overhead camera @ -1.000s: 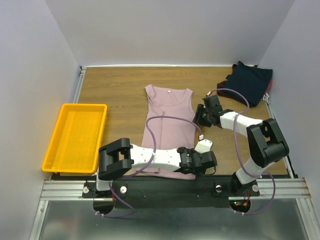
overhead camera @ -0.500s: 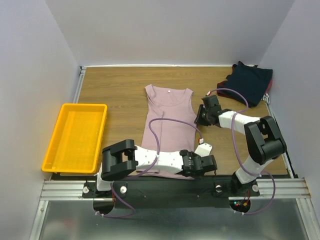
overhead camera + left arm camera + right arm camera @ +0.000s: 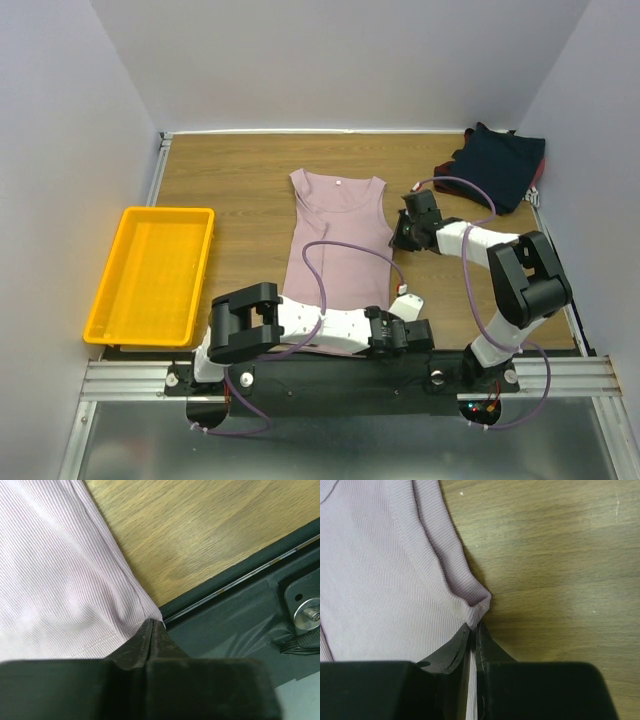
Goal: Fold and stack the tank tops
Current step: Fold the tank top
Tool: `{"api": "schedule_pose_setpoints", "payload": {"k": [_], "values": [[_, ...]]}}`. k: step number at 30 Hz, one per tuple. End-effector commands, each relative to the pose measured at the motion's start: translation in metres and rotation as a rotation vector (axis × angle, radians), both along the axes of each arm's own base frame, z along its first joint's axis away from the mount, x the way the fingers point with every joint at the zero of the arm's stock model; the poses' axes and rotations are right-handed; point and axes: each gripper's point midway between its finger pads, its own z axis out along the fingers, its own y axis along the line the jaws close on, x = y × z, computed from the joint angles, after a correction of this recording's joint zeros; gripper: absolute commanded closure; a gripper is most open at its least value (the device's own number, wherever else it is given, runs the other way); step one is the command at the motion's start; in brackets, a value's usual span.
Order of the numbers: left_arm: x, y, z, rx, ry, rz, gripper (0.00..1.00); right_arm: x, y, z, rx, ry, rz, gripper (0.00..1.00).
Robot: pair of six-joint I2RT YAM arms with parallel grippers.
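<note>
A dusty pink tank top (image 3: 335, 240) lies flat on the wooden table, neck toward the far wall. My left gripper (image 3: 392, 345) is at its near right hem corner. In the left wrist view the jaws (image 3: 152, 621) are shut and the ribbed fabric (image 3: 55, 580) puckers into their tips. My right gripper (image 3: 397, 238) sits at the top's right side below the armhole. It (image 3: 475, 626) is shut, with a fold of the pink edge (image 3: 479, 605) pinched between its fingers. Dark navy tank tops (image 3: 495, 165) lie piled at the far right corner.
A yellow plastic tray (image 3: 150, 275) stands at the table's left edge. The black mounting rail (image 3: 235, 610) runs right beside the left gripper, along the table's near edge. Walls close in the back and both sides.
Both grippers have closed: the left on the hem corner, the right on the side edge. The left arm has slid slightly toward the near rail.
</note>
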Motion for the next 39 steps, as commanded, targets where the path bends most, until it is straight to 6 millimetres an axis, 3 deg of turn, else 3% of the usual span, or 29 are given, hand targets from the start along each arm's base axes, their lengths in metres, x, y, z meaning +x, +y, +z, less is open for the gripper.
{"api": "schedule_pose_setpoints", "payload": {"k": [1,11,18,23,28,39], "values": [[0.005,-0.003,0.03,-0.063,-0.044,0.024,1.0,0.026,0.004,0.022,0.023,-0.082,-0.025,0.93],[0.012,-0.001,0.059,-0.154,-0.056,0.055,1.0,0.03,0.004,0.035,0.028,-0.114,-0.035,0.97],[0.013,0.01,0.055,-0.163,-0.028,0.082,1.0,0.032,0.004,0.042,0.03,-0.133,-0.036,0.98],[0.01,0.001,0.06,-0.206,-0.006,0.068,1.0,0.034,0.004,0.044,0.028,-0.138,-0.036,0.99],[0.008,-0.011,0.05,-0.175,-0.003,0.034,0.75,0.032,0.002,0.043,0.021,-0.138,-0.038,0.99],[0.009,-0.021,0.03,-0.114,-0.017,0.006,0.63,0.03,0.0,0.036,0.015,-0.122,-0.044,0.99]]}}
